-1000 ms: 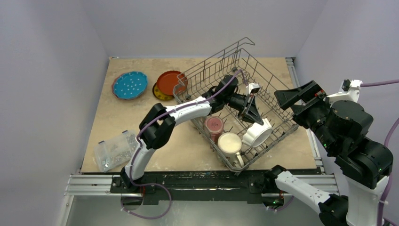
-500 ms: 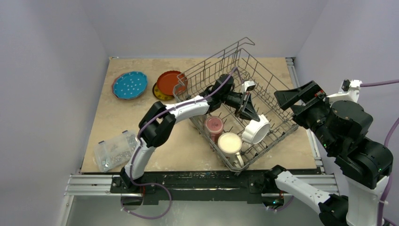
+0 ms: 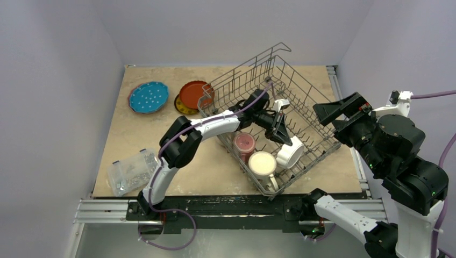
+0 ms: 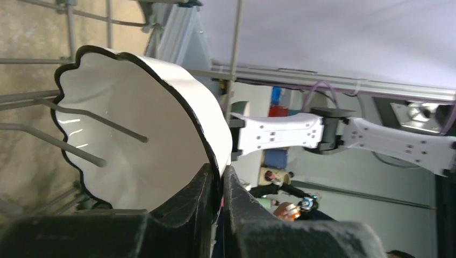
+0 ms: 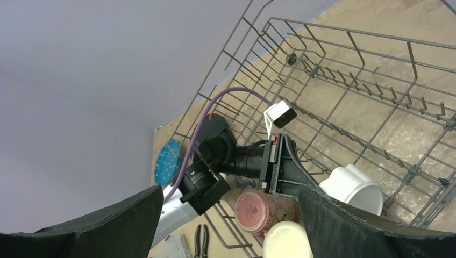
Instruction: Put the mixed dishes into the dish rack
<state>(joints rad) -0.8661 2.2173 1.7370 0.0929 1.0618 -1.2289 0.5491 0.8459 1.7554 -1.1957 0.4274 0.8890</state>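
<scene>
Down in the near-right part of the dish rack point(image 3: 239, 80), L gripper point(image 4: 218, 187) is clamped on the rim of the white fluted bowl point(image 4: 134, 129). One finger point(image 4: 183, 215) is inside the wall and the other outside, jaws nearly together w/ only the wall between. Bowl stands on edge, not flat. Its axis lies roughly level, mouth seemingly turned far-left, base to the near-right. L wrist view shows two tines crossing in front of the white interior, black-lined scalloped rim around it. Bowl is just beside the cream mug; touching or not, can't tell. Cream mug & maroon mug point(image 3: 244, 142) are both upside down in the rack, mouths down, side by side, w/ cream mug's handle pointing to the near edge. L arm reaches in over the rack's left wall, forearm running left-to-right. R gripper point(image 3: 337, 109) hangs off by the rack's right corner, holding nothing, fingers point(image 5: 102, 226) spread wide. Rack sits skewed on the table point(image 3: 134, 134), one corner toward the near edge, raised wire handle at the far side. Outside it, far-left, blue dotted plate point(image 3: 148, 97) lies flat. Red-orange plate point(image 3: 192, 94) overlaps a yellow plate point(image 3: 182, 106) right by the rack's left corner. Clear box of metal bits point(image 3: 130, 171) sits near-left, and black-handled pliers point(image 5: 201, 236) show in R wrist view, on the table left of the rack.
</scene>
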